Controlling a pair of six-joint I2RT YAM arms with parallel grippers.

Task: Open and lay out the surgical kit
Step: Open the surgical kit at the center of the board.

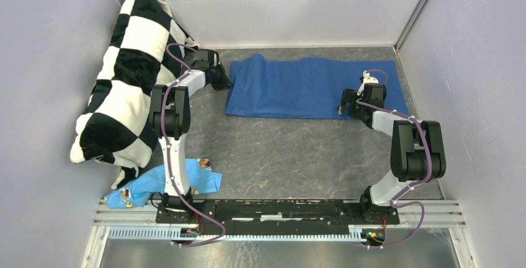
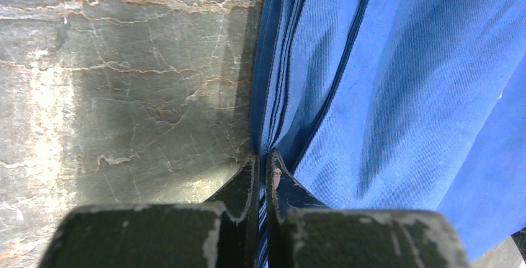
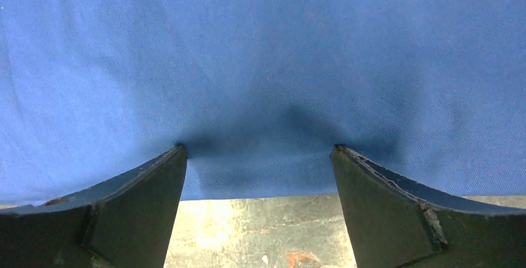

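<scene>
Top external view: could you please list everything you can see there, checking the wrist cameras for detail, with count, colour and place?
wrap: one, dark blue, lying folded on the far half of the table; no instruments showing
pillow: one, black-and-white checked, propped against the left wall
scrap: one, light blue, near left corner beside the left arm's base
table: one, grey marbled, under everything
left gripper: one, black, shut on the wrap's left edge
right gripper: one, black, open, fingertips pressing on the wrap by its near edge, right end
</scene>
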